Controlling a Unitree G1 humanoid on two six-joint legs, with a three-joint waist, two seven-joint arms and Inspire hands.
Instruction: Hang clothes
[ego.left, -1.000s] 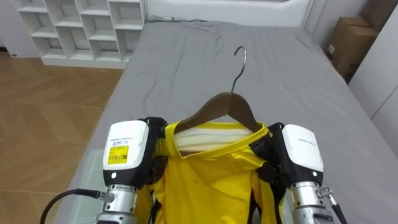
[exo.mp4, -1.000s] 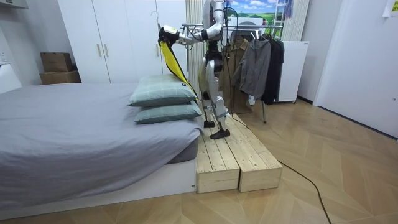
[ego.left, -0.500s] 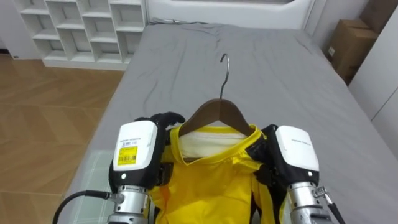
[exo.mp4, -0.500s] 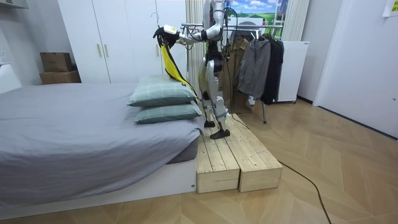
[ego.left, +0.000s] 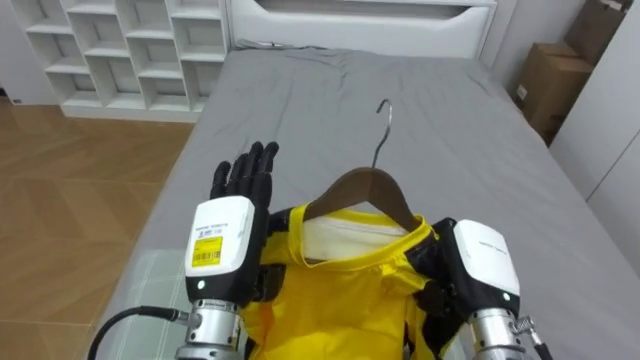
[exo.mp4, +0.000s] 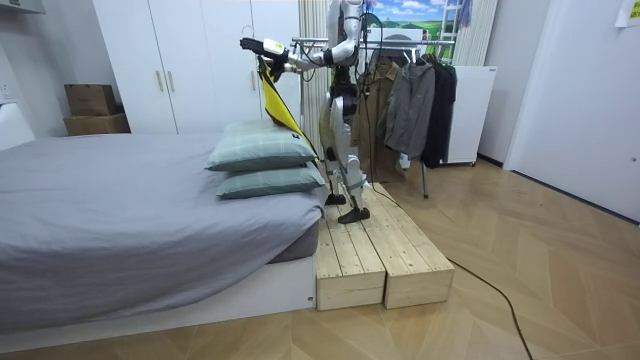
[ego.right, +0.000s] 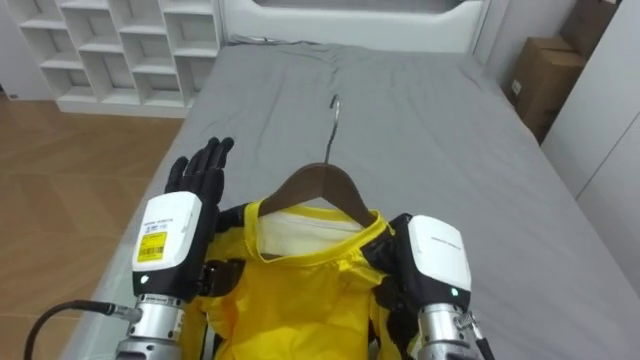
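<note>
Hanger (ego.left: 366, 189) of curved dark wood carries a glossy yellow garment (ego.left: 335, 305); left of it the left hand (ego.left: 231, 238) has opened flat, while the right hand (ego.left: 482, 262) grips the garment's other shoulder.

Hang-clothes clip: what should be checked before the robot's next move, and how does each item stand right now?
1. Yellow garment seated on the wooden hanger: ok, its collar lies over the hanger's shoulders.
2. Hook free: ok, it sticks up over the bed, caught on nothing.
3. Left hand holding: not ok, its fingers are straight, raised above the cloth.
4. Right hand hold at the garment's other shoulder: ok, it is shut on the cloth.
5. Facing the clothes rack: not ok, in the room view it stands behind the robot.
</note>
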